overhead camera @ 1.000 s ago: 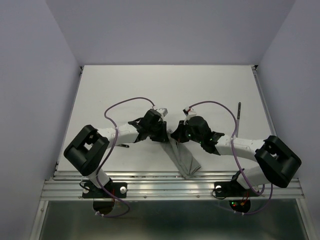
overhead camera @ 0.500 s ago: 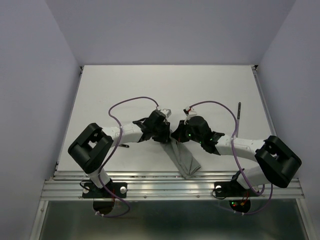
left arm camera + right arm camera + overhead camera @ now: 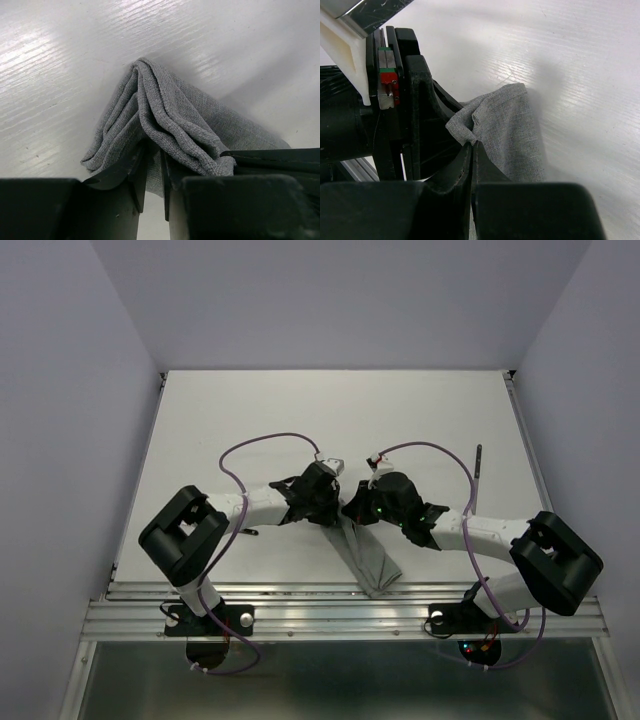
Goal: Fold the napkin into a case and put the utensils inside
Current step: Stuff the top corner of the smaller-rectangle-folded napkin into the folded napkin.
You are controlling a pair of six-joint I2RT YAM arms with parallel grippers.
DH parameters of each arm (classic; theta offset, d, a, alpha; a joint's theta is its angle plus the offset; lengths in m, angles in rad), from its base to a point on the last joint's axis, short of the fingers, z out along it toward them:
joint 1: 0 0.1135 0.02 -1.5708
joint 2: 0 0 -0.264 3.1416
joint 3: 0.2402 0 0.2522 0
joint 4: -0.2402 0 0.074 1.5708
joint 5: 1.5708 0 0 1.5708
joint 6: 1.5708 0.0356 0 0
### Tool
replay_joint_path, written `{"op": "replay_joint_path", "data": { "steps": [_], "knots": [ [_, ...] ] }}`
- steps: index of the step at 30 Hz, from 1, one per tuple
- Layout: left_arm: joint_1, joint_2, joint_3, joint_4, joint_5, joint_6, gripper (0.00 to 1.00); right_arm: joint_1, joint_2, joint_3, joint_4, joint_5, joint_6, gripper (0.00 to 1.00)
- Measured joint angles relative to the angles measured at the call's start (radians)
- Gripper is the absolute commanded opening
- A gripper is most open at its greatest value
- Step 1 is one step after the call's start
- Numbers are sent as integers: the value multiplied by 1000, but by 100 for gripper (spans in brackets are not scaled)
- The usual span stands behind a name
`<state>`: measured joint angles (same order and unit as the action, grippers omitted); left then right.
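Folded mid-grey cloth napkin [image 3: 371, 562] lies as a narrow strip at the near-centre edge of the white table [image 3: 300, 420]. Its far end is lifted in a tent. Left gripper [image 3: 153, 152] is partly open around a fold at that end. Right gripper [image 3: 471, 146], just beside the left one, is clenched on the same end. A slim dark-handled metal utensil [image 3: 478, 473] lies well right of the napkin.

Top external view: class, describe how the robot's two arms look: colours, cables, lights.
The left arm and right arm have white links and bulky black joint housings. A purple cable loops along each. The left hand and right hand are black.
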<state>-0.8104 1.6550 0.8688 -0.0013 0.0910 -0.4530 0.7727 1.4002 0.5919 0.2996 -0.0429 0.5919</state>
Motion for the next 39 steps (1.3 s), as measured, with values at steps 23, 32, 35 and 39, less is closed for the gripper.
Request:
{"op": "replay_joint_path", "data": {
  "steps": [23, 32, 35, 39],
  "knots": [
    [-55, -16, 24, -61, -142, 6, 32, 0, 0, 0, 0, -2, 0, 1],
    [-67, -41, 24, -67, -174, 6, 42, 0, 0, 0, 0, -2, 0, 1],
    [-74, -40, 24, -69, -177, 6, 41, 0, 0, 0, 0, -2, 0, 1],
    [-86, -31, 24, -71, -192, 6, 40, 0, 0, 0, 0, -2, 0, 1]
  ]
}}
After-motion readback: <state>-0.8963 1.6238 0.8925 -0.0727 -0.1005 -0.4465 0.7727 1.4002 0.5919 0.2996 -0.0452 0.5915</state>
